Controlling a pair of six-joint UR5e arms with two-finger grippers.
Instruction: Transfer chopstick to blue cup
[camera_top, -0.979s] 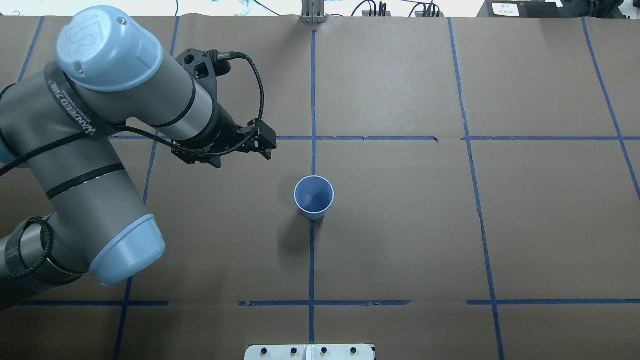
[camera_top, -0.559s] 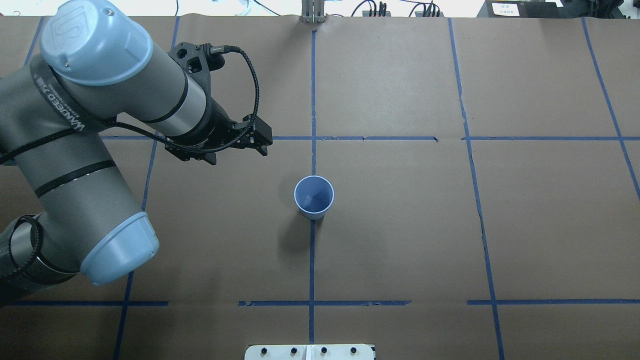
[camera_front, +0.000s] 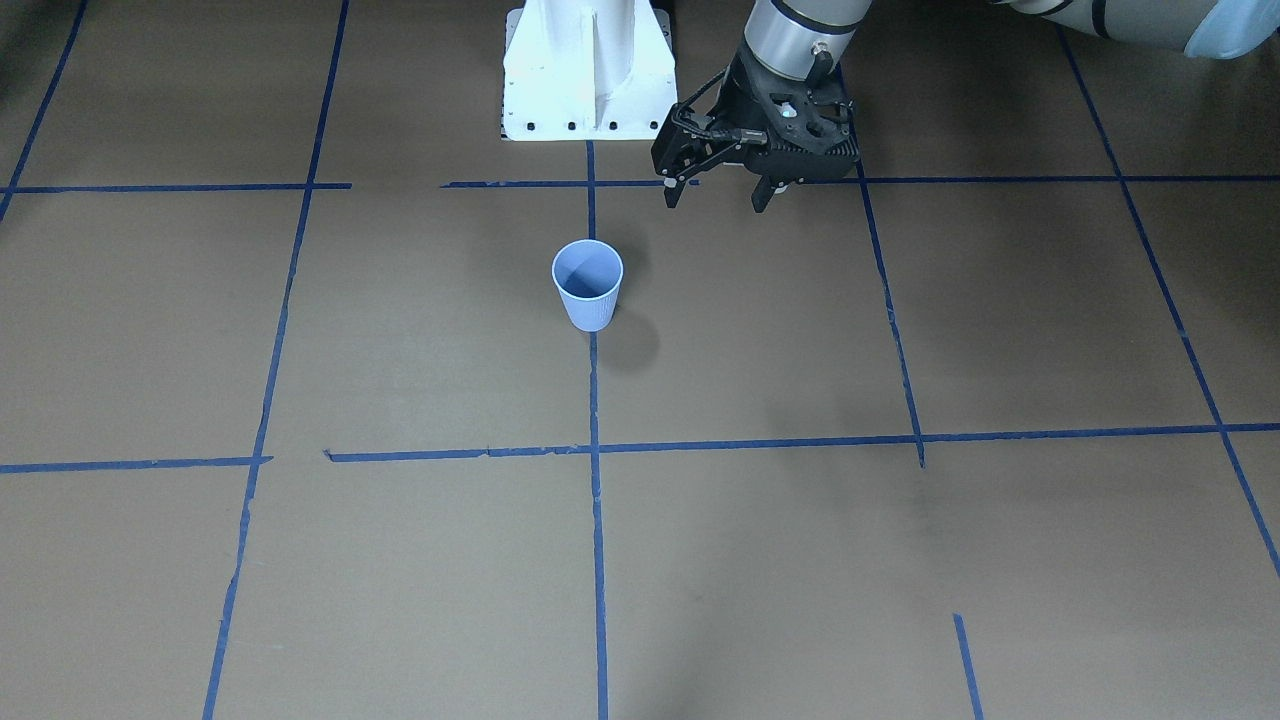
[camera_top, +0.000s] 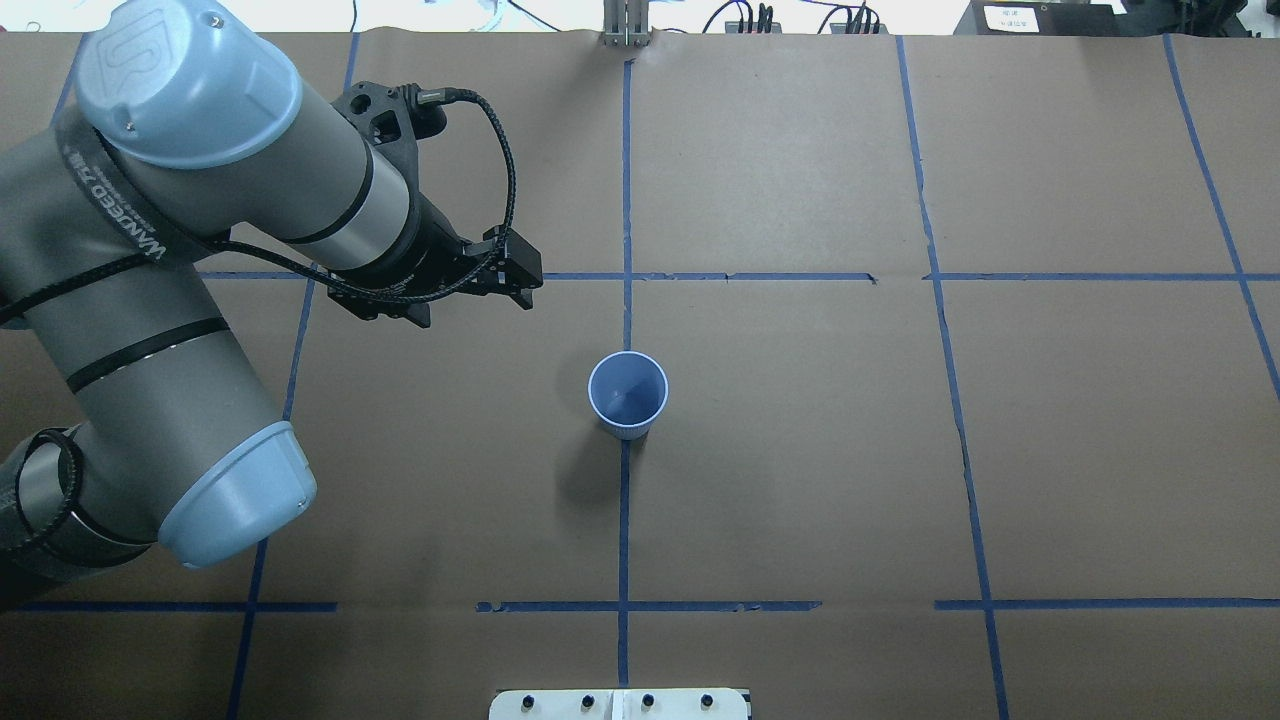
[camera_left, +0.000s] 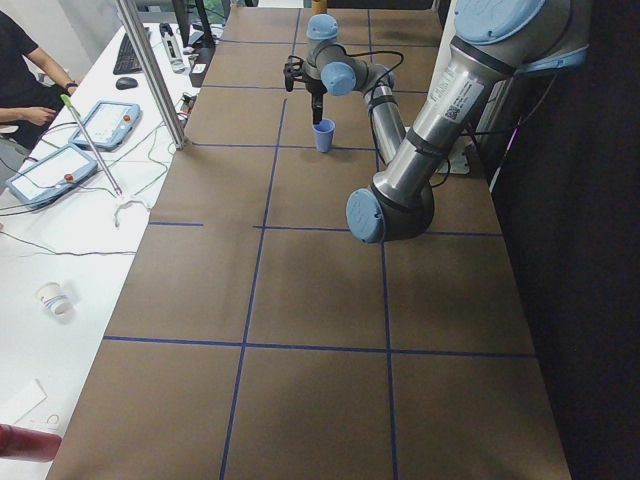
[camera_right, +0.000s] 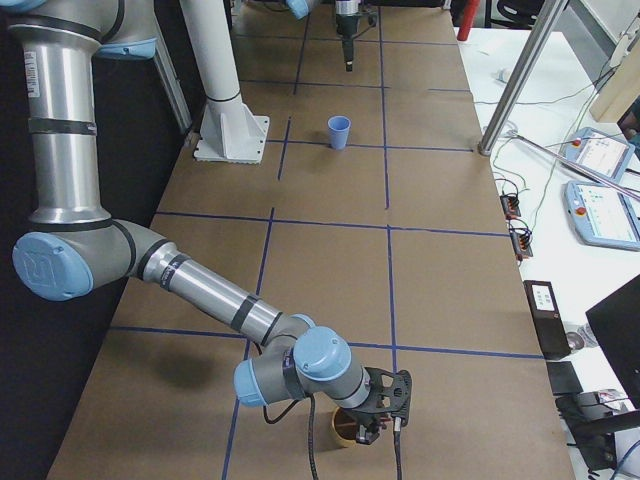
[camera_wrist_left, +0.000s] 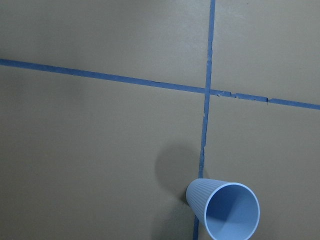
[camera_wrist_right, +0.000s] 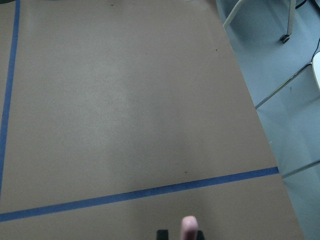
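The left pincer (camera_front: 714, 200) hung open and empty at the blue cup's (camera_front: 588, 283) two o'clock; the chopstick (camera_wrist_right: 189, 227) showed its tip at the right pincer (camera_wrist_right: 181, 235), grip untellable, so a loose hold risked dropping it.

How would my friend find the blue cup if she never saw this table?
Start at the big brown table crossed by blue tape lines. Near its middle, on the long centre line, stands the blue cup, upright and empty. It is the only small, ribbed, light-blue thing standing on the paper.
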